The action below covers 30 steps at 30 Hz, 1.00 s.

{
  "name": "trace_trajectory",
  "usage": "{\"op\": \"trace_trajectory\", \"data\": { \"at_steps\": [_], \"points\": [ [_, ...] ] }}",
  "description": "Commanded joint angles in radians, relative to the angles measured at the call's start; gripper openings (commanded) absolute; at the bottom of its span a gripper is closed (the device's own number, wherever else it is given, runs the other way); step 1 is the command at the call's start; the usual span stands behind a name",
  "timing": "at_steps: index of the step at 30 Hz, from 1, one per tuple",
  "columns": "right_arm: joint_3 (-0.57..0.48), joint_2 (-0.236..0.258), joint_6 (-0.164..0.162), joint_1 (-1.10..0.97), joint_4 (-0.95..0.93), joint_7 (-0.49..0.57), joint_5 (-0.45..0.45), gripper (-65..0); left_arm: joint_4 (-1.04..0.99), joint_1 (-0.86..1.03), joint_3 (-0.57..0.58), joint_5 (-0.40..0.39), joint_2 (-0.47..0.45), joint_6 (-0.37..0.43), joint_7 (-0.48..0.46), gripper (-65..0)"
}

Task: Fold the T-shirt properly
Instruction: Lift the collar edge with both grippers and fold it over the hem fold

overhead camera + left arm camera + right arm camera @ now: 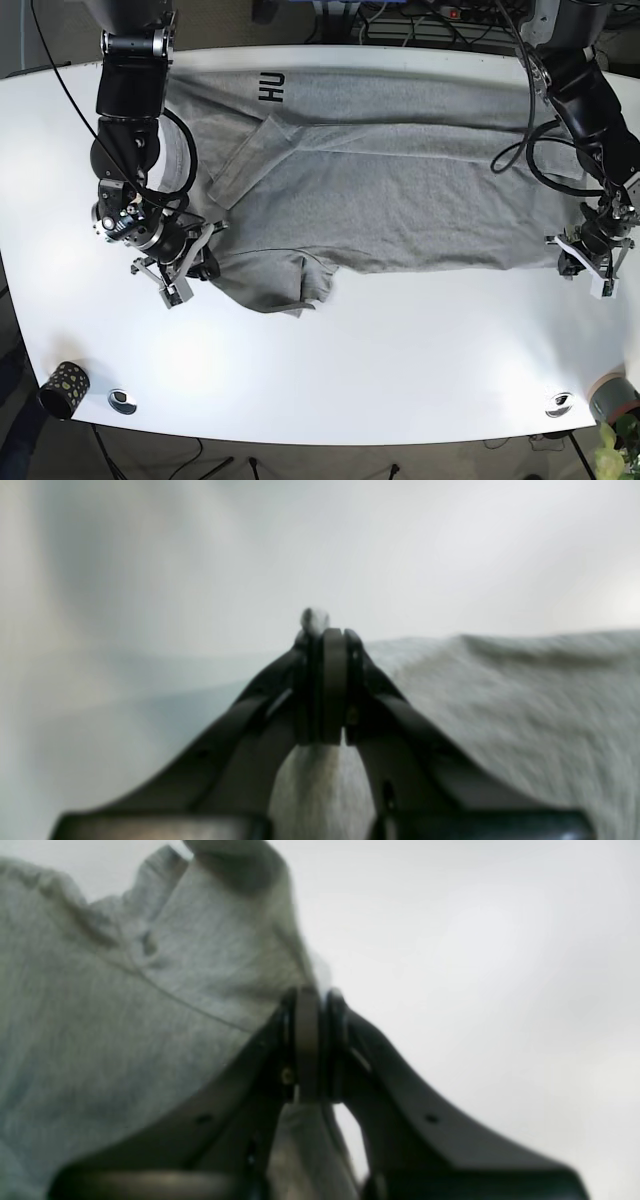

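The grey T-shirt (pixel 400 190) lies spread across the white table (pixel 400 350), with black "HU" lettering near its far edge and one sleeve folded onto the body. My right gripper (pixel 203 262) is on the left side of the base view, shut on the shirt's near-left edge by a bunched sleeve. In the right wrist view its closed fingers (pixel 306 1040) pinch grey cloth (pixel 125 1015). My left gripper (pixel 572 246) is at the shirt's right end, shut on the fabric edge. The left wrist view shows a tuft of cloth (pixel 315 619) poking past its closed fingertips (pixel 332 680).
A small dark patterned cup (pixel 62 388) stands at the near-left table corner. Metal discs (pixel 122 400) (pixel 558 403) sit along the near edge. A grey object (pixel 612 396) and a plant (pixel 615 450) are at the near right. Cables (pixel 420 25) run behind the table.
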Motion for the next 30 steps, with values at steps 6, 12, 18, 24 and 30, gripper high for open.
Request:
{"op": "trace_trajectory", "data": {
  "at_steps": [6,12,18,24,30],
  "points": [
    [0.006,0.039,0.005,-0.045,0.19,-0.06,0.017,-64.7,0.199,0.078,-0.007,-0.006,0.013,0.003,0.043,-65.0],
    [0.006,0.04,0.002,-0.146,0.331,-0.065,0.011,-64.7,0.294,0.147,-0.082,-0.028,0.019,0.002,0.094,-65.0],
    [0.007,0.04,0.0,-0.259,0.456,-0.065,0.011,-64.8,0.307,0.217,-0.124,-0.117,0.012,0.002,0.113,-65.0],
    [0.009,0.037,-0.001,-0.361,0.552,-0.065,0.01,-64.8,0.369,0.282,-0.125,-0.123,0.012,0.002,0.115,-65.0],
    [0.115,0.007,0.006,-0.448,0.601,-0.065,0.016,-64.8,0.379,0.32,-0.136,-0.124,0.012,0.002,0.115,-65.0]
  ]
}}
